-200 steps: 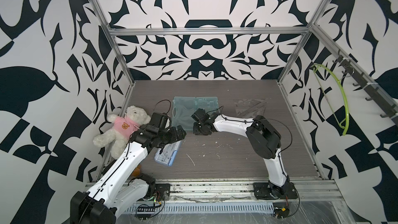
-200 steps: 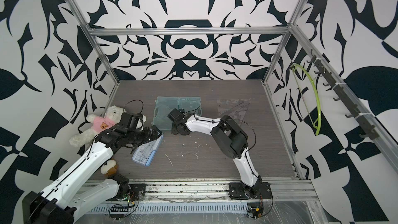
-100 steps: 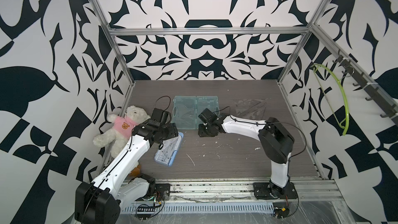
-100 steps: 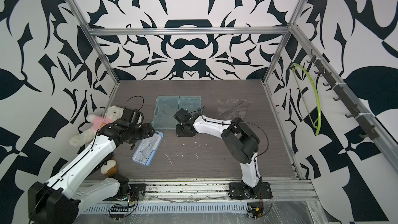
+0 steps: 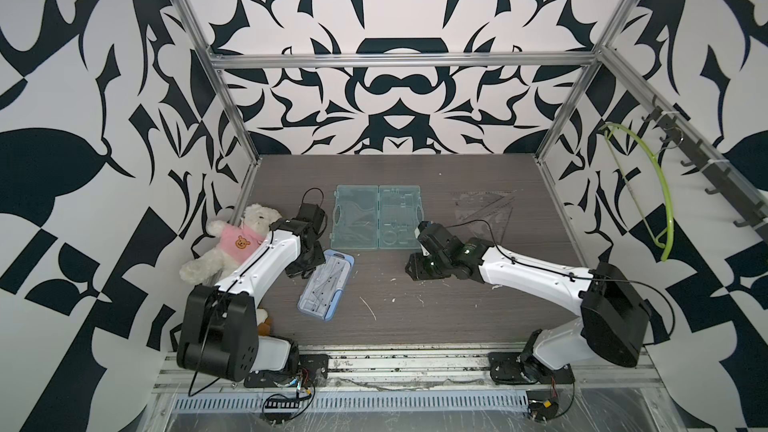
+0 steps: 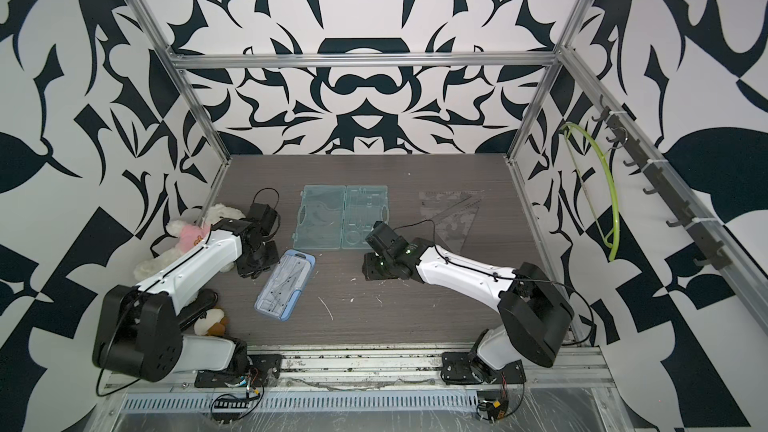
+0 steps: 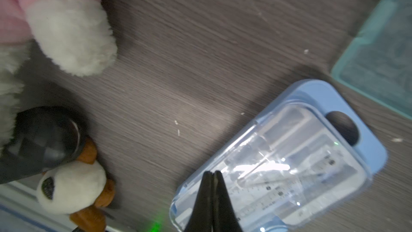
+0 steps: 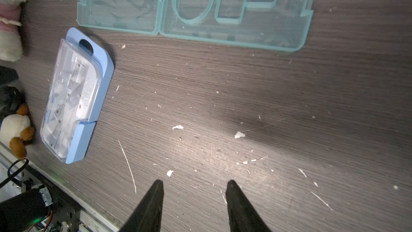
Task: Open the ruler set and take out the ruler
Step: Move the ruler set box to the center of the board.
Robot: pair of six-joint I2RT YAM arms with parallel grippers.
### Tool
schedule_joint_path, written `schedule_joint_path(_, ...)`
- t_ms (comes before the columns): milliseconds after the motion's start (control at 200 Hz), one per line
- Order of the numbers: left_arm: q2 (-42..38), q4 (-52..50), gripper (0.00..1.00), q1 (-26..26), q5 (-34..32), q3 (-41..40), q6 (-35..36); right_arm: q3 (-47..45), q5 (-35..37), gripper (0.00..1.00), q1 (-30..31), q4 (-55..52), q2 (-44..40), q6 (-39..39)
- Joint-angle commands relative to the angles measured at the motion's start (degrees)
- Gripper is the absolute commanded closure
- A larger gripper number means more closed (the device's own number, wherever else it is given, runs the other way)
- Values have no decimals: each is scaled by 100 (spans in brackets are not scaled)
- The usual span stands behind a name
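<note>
The ruler set, a light-blue case with a clear lid (image 5: 326, 286) (image 6: 284, 284), lies shut and flat on the table at the front left. A ruler (image 7: 274, 193) with printed marks shows through the lid. My left gripper (image 7: 213, 172) is shut with nothing between its fingers. It hovers over one end of the blue case (image 7: 289, 159), and in a top view it sits just left of the case (image 5: 305, 270). My right gripper (image 8: 194, 184) is open over bare table, right of centre (image 5: 417, 272), apart from the blue case (image 8: 73, 99).
A teal case (image 5: 377, 217) lies open and flat behind the blue one. Clear set squares (image 5: 486, 209) lie at the back right. A white teddy in pink (image 5: 232, 243) and a small plush (image 5: 262, 322) sit by the left wall. A green hanger (image 5: 648, 193) hangs on the right wall.
My left gripper has gone from wide open to shut and pulled back left of the blue case. My right arm has drawn back from the teal case toward the front right.
</note>
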Motion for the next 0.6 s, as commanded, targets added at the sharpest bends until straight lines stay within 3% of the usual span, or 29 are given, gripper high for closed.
schedule_joint_path(0, 344, -177, 97, 113, -139, 194, -90, -66, -149, 53, -12, 281, -79, -134)
schedule_joint_path(250, 809, 111, 97, 223, -172, 26, -112, -225, -358, 53, -10, 532, -15, -157)
schedule_joint_path(385, 879, 187, 98, 195, 183, -115, -146, -340, -309, 53, -17, 595, -114, -118)
schedule_joint_path(600, 706, 374, 98, -316, 570, -647, -499, -398, -170, 53, -13, 603, -227, -111)
